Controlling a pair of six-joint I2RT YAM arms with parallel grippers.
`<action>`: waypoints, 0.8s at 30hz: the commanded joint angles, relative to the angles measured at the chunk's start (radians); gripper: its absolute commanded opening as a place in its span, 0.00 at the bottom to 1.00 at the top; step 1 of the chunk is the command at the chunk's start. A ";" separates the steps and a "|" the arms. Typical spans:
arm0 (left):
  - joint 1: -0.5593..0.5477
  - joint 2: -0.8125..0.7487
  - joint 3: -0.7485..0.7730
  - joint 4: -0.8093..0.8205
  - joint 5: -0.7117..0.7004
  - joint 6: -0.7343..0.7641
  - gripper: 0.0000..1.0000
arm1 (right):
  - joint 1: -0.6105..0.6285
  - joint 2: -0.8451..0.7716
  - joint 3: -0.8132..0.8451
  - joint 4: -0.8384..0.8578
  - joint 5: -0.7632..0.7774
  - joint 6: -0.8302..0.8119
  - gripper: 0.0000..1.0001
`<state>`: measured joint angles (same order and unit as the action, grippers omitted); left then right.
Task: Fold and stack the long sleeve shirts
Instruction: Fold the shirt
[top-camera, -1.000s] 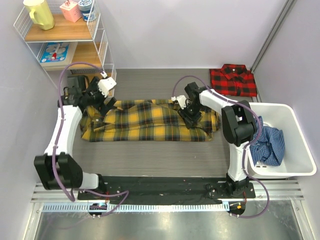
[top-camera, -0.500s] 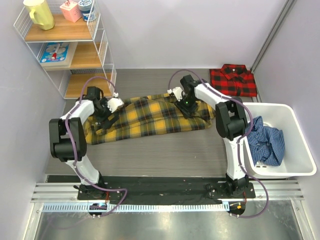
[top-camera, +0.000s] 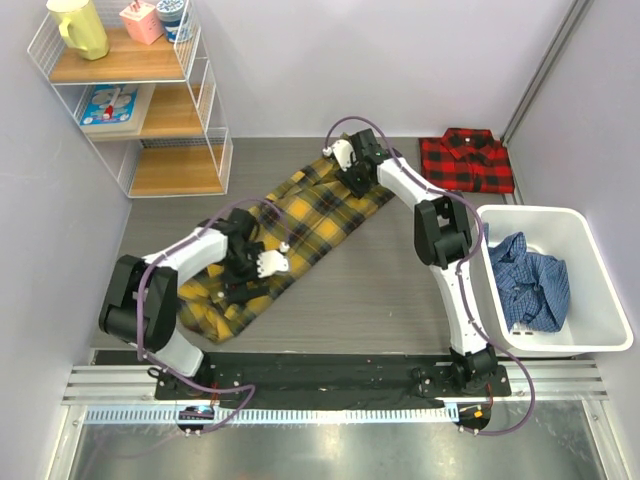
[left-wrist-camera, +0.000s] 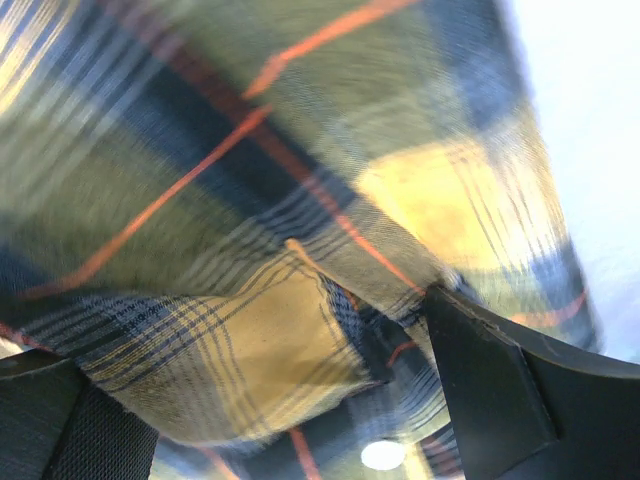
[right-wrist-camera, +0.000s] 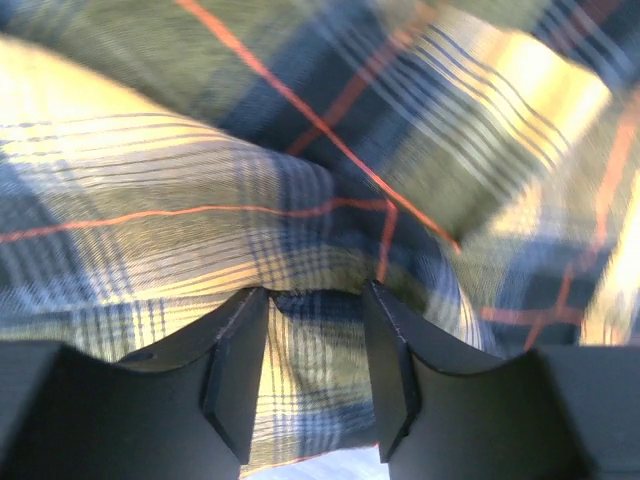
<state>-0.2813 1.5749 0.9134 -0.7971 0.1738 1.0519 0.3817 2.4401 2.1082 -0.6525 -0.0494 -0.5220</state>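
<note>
Your yellow shirt (top-camera: 310, 215) is stretched out on a slant across the table (top-camera: 400, 290), running from lower left up to top centre of the overhead view. The right gripper (right-wrist-camera: 315, 340) is partly open, pressing on a bunched fold at the upper end (cloth fills the gap between its fingers). The left gripper (left-wrist-camera: 270, 370) has its jaws spread wide over the lower half, plaid bulging between them. The red shirt (top-camera: 466, 162) sits folded in the upper right.

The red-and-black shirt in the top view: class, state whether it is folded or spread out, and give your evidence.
Folded. The red-and-black shirt lies as a compact rectangle with its collar on top and no sleeves spread out.
</note>
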 joint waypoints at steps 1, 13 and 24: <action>-0.192 0.008 0.070 -0.145 0.105 -0.154 1.00 | -0.026 0.017 0.050 0.109 0.134 -0.015 0.54; -0.493 0.241 0.429 -0.123 0.153 -0.543 1.00 | -0.075 -0.288 -0.049 0.013 0.001 0.111 0.73; -0.243 -0.064 0.208 -0.309 -0.032 -0.348 1.00 | -0.070 -0.395 -0.206 -0.170 -0.269 0.206 0.68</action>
<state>-0.5686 1.6192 1.1873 -0.9989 0.2249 0.6186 0.3061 2.0548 1.9312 -0.7197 -0.1833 -0.3771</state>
